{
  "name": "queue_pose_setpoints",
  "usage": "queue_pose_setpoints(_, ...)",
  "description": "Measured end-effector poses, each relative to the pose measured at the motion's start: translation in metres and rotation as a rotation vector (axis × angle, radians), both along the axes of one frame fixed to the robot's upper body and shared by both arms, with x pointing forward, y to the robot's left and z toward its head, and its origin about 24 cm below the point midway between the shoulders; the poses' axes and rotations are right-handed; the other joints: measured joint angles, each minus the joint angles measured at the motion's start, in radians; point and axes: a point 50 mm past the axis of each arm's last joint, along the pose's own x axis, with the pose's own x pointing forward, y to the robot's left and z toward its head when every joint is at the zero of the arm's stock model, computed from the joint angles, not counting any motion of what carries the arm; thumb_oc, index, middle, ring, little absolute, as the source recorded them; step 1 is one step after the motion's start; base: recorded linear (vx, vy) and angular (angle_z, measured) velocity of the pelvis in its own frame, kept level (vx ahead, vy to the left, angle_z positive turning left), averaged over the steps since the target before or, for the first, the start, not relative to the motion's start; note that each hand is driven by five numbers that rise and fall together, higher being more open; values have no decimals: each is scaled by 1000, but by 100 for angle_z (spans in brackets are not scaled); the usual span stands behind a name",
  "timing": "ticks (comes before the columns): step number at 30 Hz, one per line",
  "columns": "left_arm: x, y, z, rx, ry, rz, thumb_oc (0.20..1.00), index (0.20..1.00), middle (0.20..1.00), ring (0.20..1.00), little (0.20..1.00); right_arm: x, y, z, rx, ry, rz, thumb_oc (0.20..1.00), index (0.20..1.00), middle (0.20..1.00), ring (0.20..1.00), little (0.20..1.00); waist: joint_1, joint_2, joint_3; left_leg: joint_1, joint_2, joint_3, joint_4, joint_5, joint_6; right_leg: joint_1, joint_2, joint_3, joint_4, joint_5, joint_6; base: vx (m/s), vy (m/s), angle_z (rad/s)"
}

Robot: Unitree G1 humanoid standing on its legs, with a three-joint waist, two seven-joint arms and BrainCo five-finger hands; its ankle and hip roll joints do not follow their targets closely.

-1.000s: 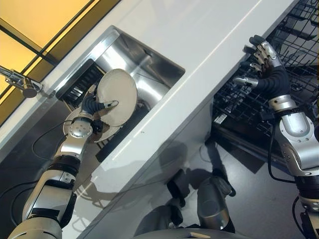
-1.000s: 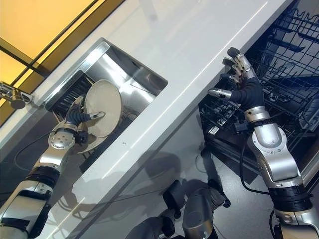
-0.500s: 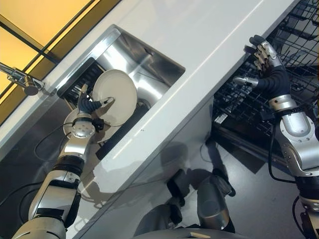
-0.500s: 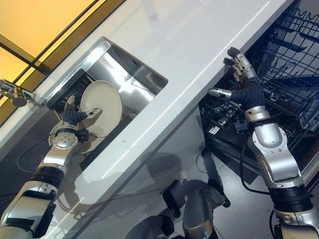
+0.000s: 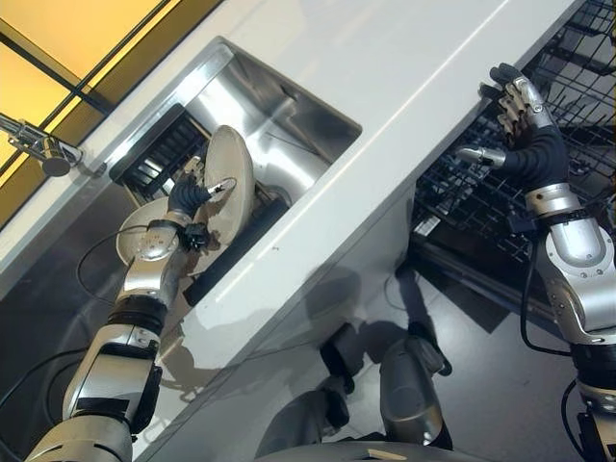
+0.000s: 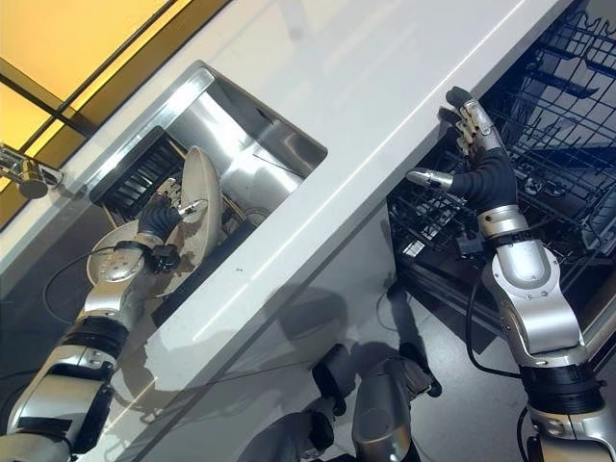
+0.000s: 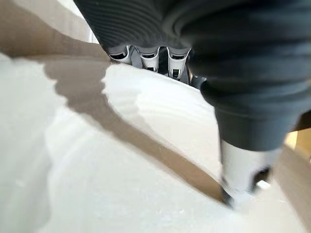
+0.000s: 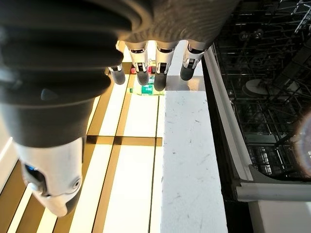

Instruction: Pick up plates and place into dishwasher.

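Note:
My left hand is closing on a cream plate, thumb on its face and fingers behind the rim, holding it tilted on edge over the steel sink. The left wrist view looks across the plate's pale face past my thumb. A second cream plate lies flat in the sink under my wrist. My right hand hangs open in the air at the counter's edge, above the dishwasher's black wire rack. The right wrist view has its straight fingers over the white counter.
A white counter runs between the sink and the open dishwasher. A black drain rack sits at the sink's far end. A chrome tap stands at the far left. Grey floor lies below the dishwasher rack.
My left hand has turned the plate from face-on to nearly edge-on and shifted it slightly toward the counter. The right hand has barely moved.

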Motion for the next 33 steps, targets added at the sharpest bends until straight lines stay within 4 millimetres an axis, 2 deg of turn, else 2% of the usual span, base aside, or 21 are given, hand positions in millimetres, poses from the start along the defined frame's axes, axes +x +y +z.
queue_pose_setpoints(5,-2,-14,-9,18,36,-123,200,200,200,200,200,1,-1,-2,-7,14,9,1000,1000,1000,1000,1000,0,2,3,19,0,0,-5,0,0,18,-3,0,-4,-1,2,7,5,0)
queue_pose_setpoints(10,-2,-12,-8,15,34,-122,200,200,200,200,200,-1,-4,-6,-11,33,-3,1000,1000,1000,1000,1000,-3,13,8,24,0,-1,-5,2,3,28,-3,0,-5,0,2,0,0,0)
queue_pose_setpoints(14,-3,-10,-9,12,34,-118,200,200,200,200,200,2,-33,-61,7,314,-136,1000,1000,1000,1000,1000,0,29,20,31,-1,-15,-9,-2,-2,32,-3,-1,-11,-1,2,0,0,0)
queue_pose_setpoints(16,-3,-9,-9,10,35,-113,200,200,200,200,200,-3,-39,-76,9,377,-165,1000,1000,1000,1000,1000,-3,45,28,26,-1,-15,-9,-2,-2,30,-3,-1,-11,0,2,0,0,0)
queue_pose_setpoints(28,-6,-6,-13,9,37,-90,200,200,200,200,200,-4,-41,-74,-6,383,-169,1000,1000,1000,1000,1000,-2,48,29,28,-1,-25,-9,-2,-3,30,-3,-1,-11,-1,1,0,-3,-1)
queue_pose_setpoints(29,-6,-6,-13,9,29,-77,410,410,410,410,410,-4,-41,-74,-6,383,-169,1000,1000,1000,1000,1000,-2,48,29,28,-1,-25,-9,-2,-3,30,-3,-1,-11,-1,1,0,0,0)
queue_pose_setpoints(30,-6,-5,-13,8,23,-62,790,790,790,790,790,-4,-41,-74,-6,383,-169,1000,1000,1000,1000,1000,-2,48,29,28,-1,-25,-9,-2,-3,30,-3,-1,-11,-1,1,0,0,0)
queue_pose_setpoints(31,-7,-5,-14,6,19,-44,1000,1000,1000,1000,1000,-4,-41,-74,-6,383,-169,1000,1000,1000,1000,1000,-2,48,29,28,-1,-25,-9,-2,-3,30,-3,-1,-11,-1,1,0,0,0)
queue_pose_setpoints(33,-9,-4,-16,2,3,-2,1000,1000,1000,1000,1000,-4,-41,-75,-6,384,-170,1000,1000,1000,1000,1000,-2,48,29,28,-1,-25,-9,-2,-3,30,-3,-2,-11,-1,1,0,0,0)
